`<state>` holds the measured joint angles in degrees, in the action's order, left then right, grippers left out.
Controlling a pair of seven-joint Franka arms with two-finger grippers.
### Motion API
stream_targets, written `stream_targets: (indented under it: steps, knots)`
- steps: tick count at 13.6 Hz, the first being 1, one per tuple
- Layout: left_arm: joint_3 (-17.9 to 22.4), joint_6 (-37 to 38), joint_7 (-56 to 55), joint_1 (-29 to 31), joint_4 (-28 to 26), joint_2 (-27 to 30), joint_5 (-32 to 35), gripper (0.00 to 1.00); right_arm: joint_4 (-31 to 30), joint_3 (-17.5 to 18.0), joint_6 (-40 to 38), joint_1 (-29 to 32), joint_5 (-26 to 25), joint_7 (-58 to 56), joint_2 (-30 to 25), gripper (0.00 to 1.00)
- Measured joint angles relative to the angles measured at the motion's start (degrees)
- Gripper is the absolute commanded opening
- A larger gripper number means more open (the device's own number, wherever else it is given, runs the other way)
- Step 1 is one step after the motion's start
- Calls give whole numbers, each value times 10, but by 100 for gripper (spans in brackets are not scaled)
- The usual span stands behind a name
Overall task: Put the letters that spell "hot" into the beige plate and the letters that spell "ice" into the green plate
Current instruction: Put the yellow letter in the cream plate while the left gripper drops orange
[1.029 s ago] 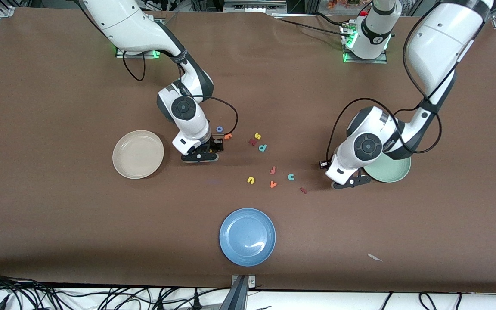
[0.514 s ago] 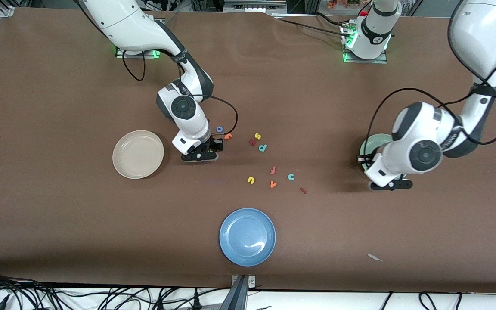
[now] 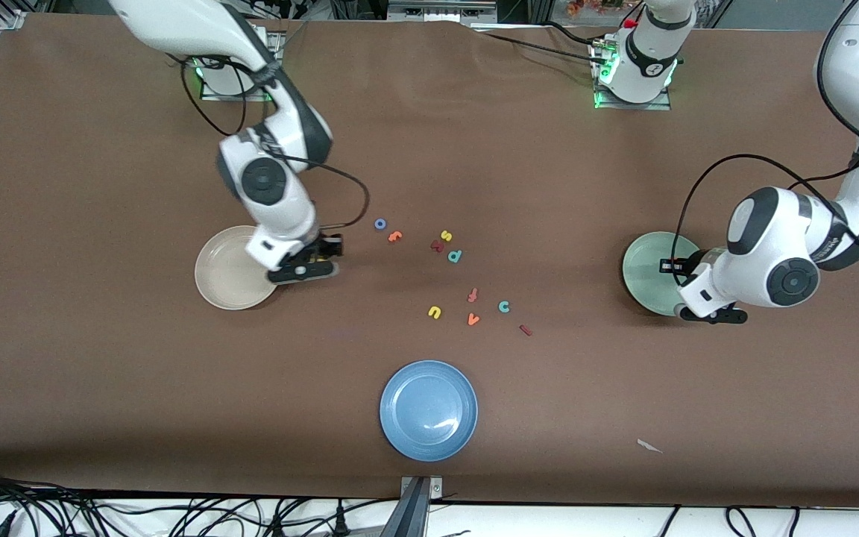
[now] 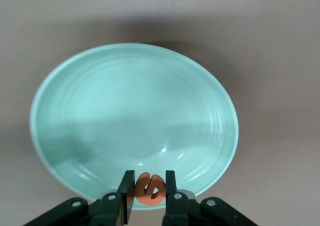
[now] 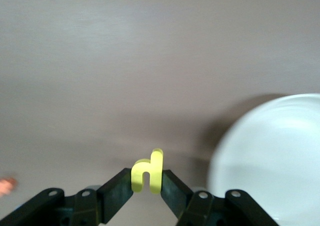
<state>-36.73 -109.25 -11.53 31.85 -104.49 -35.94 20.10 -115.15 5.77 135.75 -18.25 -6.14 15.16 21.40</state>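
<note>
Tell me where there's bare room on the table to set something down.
Bare brown table flanks the blue plate, and lies between the letter cluster and the green plate. The green plate and beige plate are empty. It is crowded mid-table, from the blue o to the red i.

h (image 5: 148,175): yellow, upright, I see it pinched at beige plate's (image 3: 224,280) 3 o'clock rim
e (image 4: 149,189): orange, pinched over green plate's (image 3: 642,272) rim
o (image 3: 380,224), t (image 3: 394,237), c (image 3: 504,306), i (image 3: 525,330): flat on table
</note>
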Motion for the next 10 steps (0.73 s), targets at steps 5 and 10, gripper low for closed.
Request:
stream_targets:
  steps: [5, 10]
  knots:
    - [-16, -24, -23, -6, 4, -5, 0, 100, -71, -2, -1, 117, 0, -169, -57, 38]
    - [-34, -63, -297, -101, 36, -4, -6, 100, -94, 0, 16, 130, 1, -175, -53, 79]
